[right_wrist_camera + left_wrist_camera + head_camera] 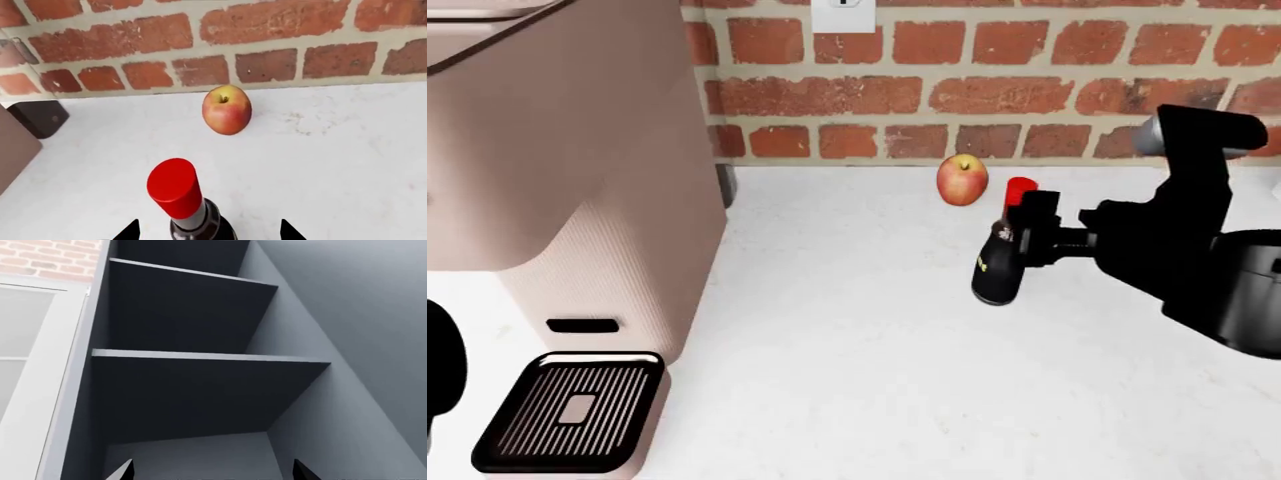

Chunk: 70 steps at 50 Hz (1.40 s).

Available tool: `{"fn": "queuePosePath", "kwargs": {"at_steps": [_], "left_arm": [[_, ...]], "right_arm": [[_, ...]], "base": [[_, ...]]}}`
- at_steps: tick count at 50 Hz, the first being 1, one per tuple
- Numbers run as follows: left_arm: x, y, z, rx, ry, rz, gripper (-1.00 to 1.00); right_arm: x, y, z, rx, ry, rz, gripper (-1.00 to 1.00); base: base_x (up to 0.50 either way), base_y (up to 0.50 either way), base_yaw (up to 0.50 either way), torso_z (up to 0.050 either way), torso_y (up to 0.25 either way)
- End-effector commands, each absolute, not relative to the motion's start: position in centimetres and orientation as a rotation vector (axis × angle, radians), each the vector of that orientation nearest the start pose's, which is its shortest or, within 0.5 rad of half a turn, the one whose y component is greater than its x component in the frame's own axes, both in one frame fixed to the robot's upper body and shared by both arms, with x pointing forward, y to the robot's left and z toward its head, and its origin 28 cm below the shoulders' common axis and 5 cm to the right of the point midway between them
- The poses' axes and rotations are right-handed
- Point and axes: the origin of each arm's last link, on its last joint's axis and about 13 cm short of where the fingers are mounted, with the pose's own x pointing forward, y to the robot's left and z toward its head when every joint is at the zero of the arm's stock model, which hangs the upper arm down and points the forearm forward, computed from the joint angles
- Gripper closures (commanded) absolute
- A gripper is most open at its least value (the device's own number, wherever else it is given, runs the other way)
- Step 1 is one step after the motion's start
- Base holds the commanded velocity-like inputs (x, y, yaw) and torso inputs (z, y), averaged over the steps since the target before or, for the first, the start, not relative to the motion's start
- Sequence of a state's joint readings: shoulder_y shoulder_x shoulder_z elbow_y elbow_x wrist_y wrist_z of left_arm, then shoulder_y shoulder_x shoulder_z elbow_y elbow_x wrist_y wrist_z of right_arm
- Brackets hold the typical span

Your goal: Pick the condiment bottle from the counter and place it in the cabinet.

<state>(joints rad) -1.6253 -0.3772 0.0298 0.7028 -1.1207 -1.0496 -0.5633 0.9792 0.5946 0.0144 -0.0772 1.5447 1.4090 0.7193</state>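
Observation:
The condiment bottle (998, 268) is black with a red cap (1021, 188) and stands on the white counter (827, 350), in front of and to the right of the apple (962, 180). My right gripper (1030, 240) reaches it from the right. In the right wrist view the bottle (195, 220) sits between the two fingertips with gaps on both sides, so the jaws are open around it. The apple (227, 110) lies beyond it. My left gripper (212, 472) is open and empty, facing the dark grey cabinet shelves (200, 357).
A large beige coffee machine (574, 200) with a black drip grate (567, 410) fills the left of the counter. A brick wall (1028, 90) with a white outlet (843, 10) runs along the back. A white window frame (40, 390) stands beside the cabinet.

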Motion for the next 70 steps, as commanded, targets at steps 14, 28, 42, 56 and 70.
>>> {"fn": "queuePosePath", "kwargs": {"at_steps": [14,28,42,56,70], "left_arm": [[17.3,20.2,43.5,0.050,-1.041,-0.345,-1.00],[17.6,20.4,43.3,0.057,-1.035,-0.333,-1.00],[17.7,20.7,43.3,0.066,-1.031,-0.317,-1.00],[17.8,21.0,43.3,0.076,-1.029,-0.302,-1.00],[18.1,21.2,43.3,0.083,-1.022,-0.292,-1.00]], "right_arm": [[27.2,-16.8,22.8,0.138,0.411,0.201,-1.00],[28.3,-16.4,21.7,0.133,0.408,0.209,-1.00],[29.4,-15.9,21.3,0.138,0.398,0.217,-1.00],[30.7,-15.5,20.7,0.131,0.392,0.229,-1.00],[31.6,-15.3,20.4,0.123,0.387,0.236,-1.00]], "base": [[0.00,0.00,0.00,0.014,0.015],[0.00,0.00,0.00,0.014,0.015],[0.00,0.00,0.00,0.014,0.015],[0.00,0.00,0.00,0.014,0.015],[0.00,0.00,0.00,0.013,0.015]]}}
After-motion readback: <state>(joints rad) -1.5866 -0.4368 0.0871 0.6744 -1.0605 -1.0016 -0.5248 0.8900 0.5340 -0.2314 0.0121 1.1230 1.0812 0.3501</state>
